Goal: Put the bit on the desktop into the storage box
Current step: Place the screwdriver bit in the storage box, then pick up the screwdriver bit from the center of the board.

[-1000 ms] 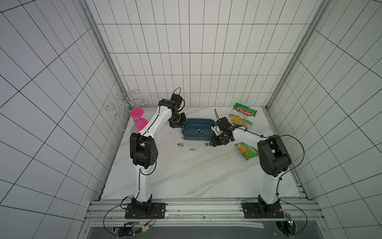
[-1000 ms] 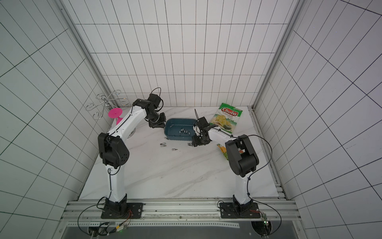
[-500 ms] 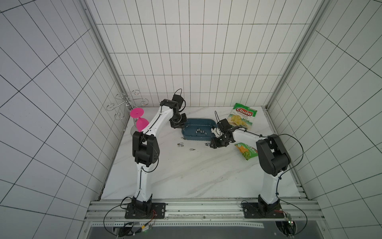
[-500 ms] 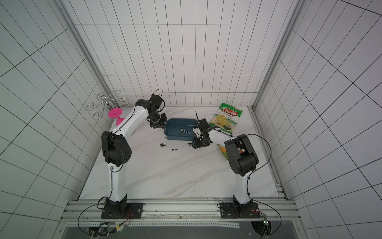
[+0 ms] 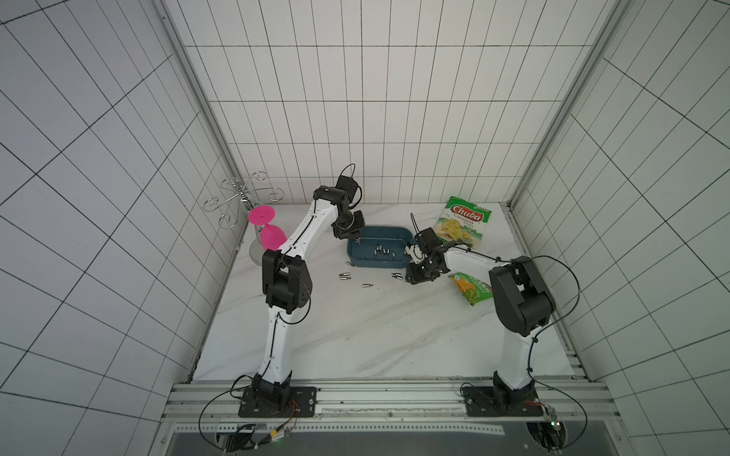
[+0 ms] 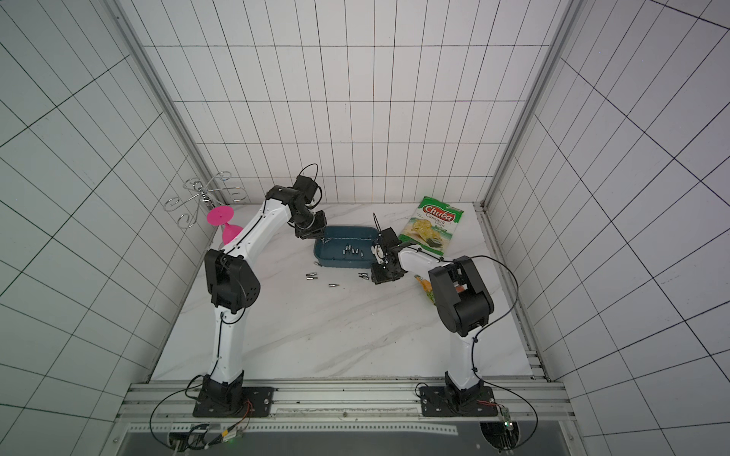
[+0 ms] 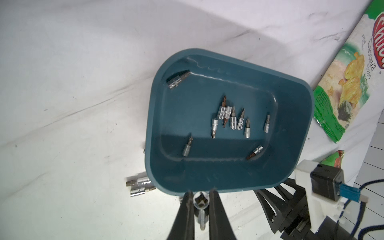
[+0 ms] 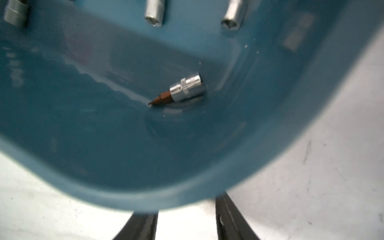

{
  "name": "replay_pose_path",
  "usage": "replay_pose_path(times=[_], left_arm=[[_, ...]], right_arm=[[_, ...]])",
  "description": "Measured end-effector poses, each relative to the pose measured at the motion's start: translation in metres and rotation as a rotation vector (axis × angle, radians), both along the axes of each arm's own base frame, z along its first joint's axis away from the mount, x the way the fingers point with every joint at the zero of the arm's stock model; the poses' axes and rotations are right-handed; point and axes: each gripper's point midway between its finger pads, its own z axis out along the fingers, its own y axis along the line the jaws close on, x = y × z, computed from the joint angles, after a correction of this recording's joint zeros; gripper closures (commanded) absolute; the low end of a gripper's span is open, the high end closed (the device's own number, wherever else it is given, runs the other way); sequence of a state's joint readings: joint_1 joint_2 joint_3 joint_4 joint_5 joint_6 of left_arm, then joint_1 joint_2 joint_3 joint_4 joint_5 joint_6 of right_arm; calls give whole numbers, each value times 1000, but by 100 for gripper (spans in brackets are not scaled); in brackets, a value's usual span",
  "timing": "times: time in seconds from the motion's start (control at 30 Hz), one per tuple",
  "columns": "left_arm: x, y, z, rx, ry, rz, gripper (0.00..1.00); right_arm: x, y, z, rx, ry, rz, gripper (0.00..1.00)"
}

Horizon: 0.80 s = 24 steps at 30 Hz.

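Bit (image 7: 201,204) in left tool (image 7: 201,192) nearer storage box (image 7: 153,124); right tool (image 8: 187,224) narrowing.

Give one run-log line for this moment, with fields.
left gripper: shut on bit at storage box rim | right gripper: open | loose bits: on desktop

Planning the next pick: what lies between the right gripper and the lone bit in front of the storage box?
Two small bits lie close by the right gripper; from them to the lone bit the desktop is bare, in both top views.
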<state>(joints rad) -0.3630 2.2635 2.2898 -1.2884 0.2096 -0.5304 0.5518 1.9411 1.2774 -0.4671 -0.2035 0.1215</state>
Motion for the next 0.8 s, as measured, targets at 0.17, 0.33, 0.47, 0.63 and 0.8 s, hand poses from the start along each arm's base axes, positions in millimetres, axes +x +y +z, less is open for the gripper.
replay_pose_path(times=[0.17,0.33,0.47,0.63,0.8], left_arm=[[8,-6,-8,-6,3,-4,100],[13,-11,-11,-25,1,-3,100],[18,-19,-23,-33,4,-4,100],[19,-26,-44,-28,37,-6,100],[18,-27,-63,-16,66,-7,100]], right_arm=[[2,-3,0,-17,-9,-9,54],[2,-3,-1,-32,-11,-11,56],[4,0,0,-37,-17,-8,57],[3,5,-1,-45,-18,5,59],[9,11,-1,-47,-26,15,64]])
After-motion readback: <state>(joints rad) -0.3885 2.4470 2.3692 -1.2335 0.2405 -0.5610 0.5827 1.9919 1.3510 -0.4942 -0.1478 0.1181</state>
